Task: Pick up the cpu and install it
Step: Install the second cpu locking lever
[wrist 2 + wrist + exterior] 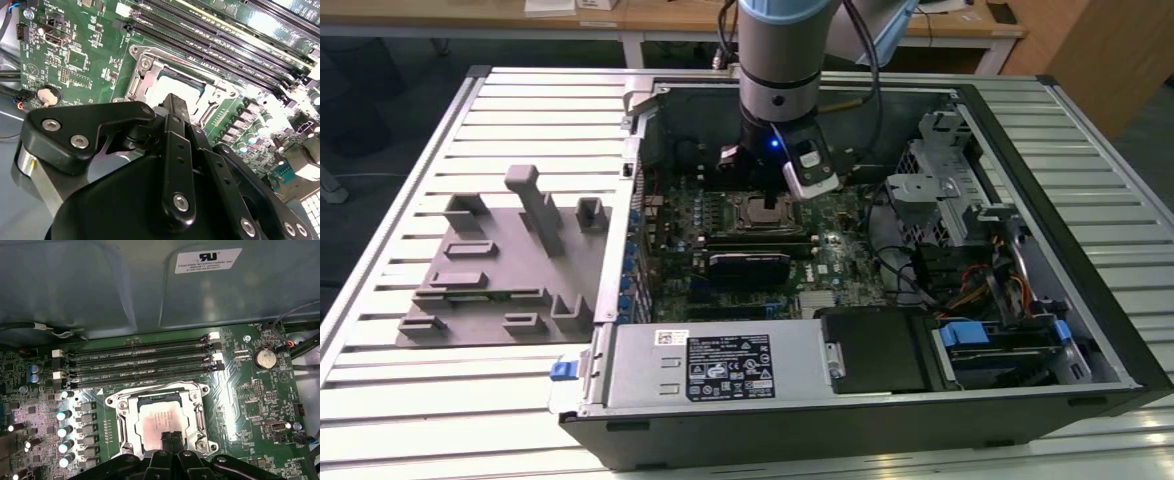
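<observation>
Clearly, in the exterior view your arm reaches straight down into the open computer case (1067, 330), its gripper (765, 205) hanging over the socket (765, 212) in the middle of the green board (674, 255). The grey fixture blocks (507, 265) sit well apart on the slatted table (400, 400), toward the exterior view's left, with nothing on them that you could take for the chip.

Next, the second wrist view: the black fingers (175, 107) are pressed together at their tips, gripping nothing, right above the cpu (167, 87), which lies flat inside the metal frame (142, 72).

Last, the first wrist view looks along the board. The cpu (160, 420) sits square within the frame (117, 412), beside the memory slots (137, 360), so it appears already seated. The closed fingers (171, 439) hover at its near edge; whether they touch it you cannot tell.
</observation>
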`<state>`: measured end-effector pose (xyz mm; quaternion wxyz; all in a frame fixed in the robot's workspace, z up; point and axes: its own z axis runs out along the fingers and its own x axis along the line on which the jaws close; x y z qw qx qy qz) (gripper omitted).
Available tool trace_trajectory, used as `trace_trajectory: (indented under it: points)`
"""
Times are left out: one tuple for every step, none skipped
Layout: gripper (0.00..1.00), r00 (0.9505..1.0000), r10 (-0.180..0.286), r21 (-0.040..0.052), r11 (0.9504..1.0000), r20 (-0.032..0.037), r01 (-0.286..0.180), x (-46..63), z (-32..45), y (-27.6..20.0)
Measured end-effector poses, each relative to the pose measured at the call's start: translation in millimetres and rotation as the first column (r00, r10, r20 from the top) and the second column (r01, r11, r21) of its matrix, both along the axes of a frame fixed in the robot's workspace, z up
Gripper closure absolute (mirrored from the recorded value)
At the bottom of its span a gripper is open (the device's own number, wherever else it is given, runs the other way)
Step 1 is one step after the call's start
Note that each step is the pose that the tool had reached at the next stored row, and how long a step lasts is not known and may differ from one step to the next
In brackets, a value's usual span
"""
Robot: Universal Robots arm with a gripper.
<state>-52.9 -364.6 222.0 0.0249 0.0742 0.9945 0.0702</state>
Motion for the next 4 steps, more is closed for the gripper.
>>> trace_trajectory:
  points:
    - [0.89,1.0000,0.000,0.0000,1.0000,0.0000,0.000,0.0,-0.1,0.1]
    - [0.89,1.0000,0.000,0.0000,1.0000,0.0000,0.000,0.0,-0.1,0.1]
    - [0.89,1.0000,0.000,0.0000,1.0000,0.0000,0.000,0.0,-0.1,0.1]
    - [0.89,1.0000,0.000,0.0000,1.0000,0.0000,0.000,0.0,-0.1,0.2]
